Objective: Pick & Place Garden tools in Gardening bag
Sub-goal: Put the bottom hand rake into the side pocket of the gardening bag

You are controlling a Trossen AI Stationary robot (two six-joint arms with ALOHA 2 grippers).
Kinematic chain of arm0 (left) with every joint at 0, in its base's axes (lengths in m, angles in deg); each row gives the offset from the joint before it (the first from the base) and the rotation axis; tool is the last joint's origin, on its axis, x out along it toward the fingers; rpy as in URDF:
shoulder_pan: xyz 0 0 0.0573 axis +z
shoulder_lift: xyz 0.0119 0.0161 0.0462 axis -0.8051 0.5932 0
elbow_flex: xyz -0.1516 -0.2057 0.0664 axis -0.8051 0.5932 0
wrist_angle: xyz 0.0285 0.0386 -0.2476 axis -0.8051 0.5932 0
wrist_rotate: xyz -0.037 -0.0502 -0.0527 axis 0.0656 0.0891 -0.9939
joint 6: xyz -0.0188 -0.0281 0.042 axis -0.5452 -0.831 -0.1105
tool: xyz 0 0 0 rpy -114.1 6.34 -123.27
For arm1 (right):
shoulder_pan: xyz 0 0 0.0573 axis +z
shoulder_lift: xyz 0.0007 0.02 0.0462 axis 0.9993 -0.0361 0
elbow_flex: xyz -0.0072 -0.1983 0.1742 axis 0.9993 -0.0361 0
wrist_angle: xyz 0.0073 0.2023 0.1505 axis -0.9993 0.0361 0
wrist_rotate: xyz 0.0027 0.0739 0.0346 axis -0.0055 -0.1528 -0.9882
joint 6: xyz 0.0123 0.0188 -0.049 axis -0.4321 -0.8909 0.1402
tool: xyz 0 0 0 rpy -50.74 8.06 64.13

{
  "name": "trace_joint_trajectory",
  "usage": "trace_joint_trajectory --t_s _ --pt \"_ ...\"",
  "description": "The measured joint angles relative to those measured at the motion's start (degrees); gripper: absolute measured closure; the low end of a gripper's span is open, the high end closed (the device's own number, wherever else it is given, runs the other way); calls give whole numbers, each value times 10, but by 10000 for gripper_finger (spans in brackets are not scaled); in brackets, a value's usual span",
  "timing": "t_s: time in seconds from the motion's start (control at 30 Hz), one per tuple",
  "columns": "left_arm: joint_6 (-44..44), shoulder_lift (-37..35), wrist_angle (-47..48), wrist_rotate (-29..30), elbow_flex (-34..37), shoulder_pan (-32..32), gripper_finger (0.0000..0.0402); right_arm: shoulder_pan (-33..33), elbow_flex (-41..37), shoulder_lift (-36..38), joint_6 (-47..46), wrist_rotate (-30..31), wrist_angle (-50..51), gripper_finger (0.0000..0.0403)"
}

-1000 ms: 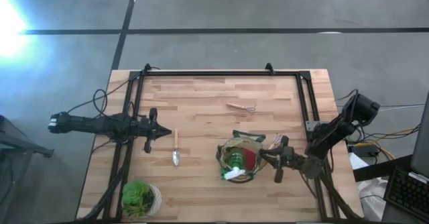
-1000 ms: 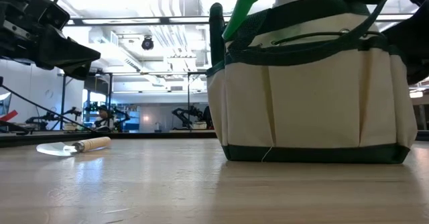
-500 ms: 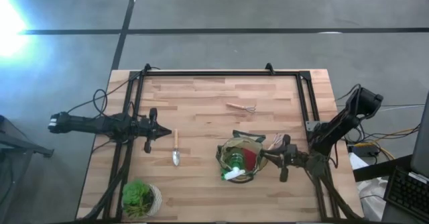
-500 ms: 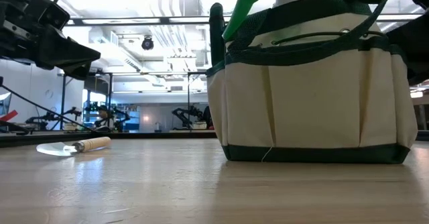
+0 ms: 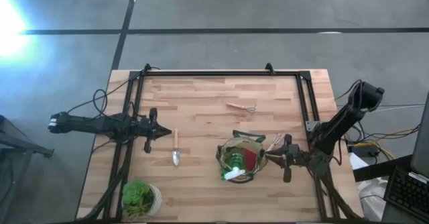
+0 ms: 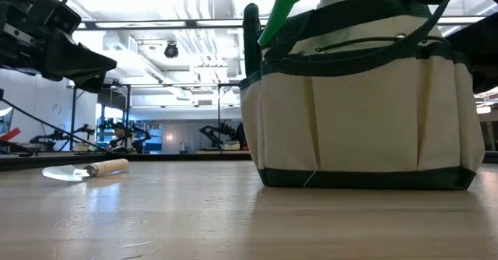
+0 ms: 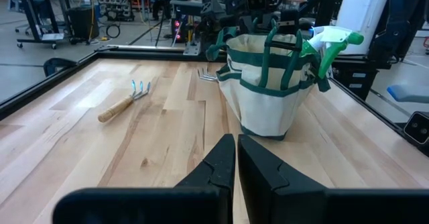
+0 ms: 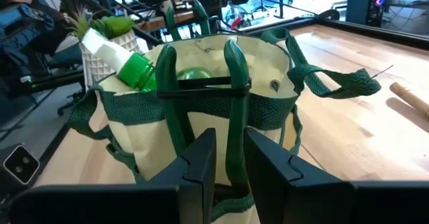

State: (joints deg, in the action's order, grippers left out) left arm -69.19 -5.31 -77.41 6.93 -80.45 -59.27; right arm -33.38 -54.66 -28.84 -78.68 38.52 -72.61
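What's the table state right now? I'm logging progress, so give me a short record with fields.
bag: gardening bag upright, just right of the table's middle
in bag: green spray bottle; pink-red item
still out: trowel beside the left gripper; rake fork farther back
left gripper: fingers shut, empty, waiting
right gripper: at the bag's rim, fingers either side of a green strap
bystander: potted plant
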Motion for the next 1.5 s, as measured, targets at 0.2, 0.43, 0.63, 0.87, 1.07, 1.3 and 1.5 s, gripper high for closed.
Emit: trace_joint_trajectory --t_s 0.2,0.43,0.63,0.87,1.07,1.3,1.5 --pt "0 0 0 0 0 0 378 1 0 25 -2 -6 37 335" --pt "0 0 0 0 0 0 378 1 1 57 -2 -17 79 335" --pt "0 0 0 0 0 0 378 1 2 106 -1 -17 147 335" --pt "0 0 0 0 0 0 378 1 4 169 -1 -18 205 335" --pt "0 0 0 0 0 0 378 1 4 213 -5 -21 257 335" --pt "0 0 0 0 0 0 378 1 30 252 -71 -29 391 335" --pt "0 0 0 0 0 0 378 -1 108 257 -139 -57 580 335"
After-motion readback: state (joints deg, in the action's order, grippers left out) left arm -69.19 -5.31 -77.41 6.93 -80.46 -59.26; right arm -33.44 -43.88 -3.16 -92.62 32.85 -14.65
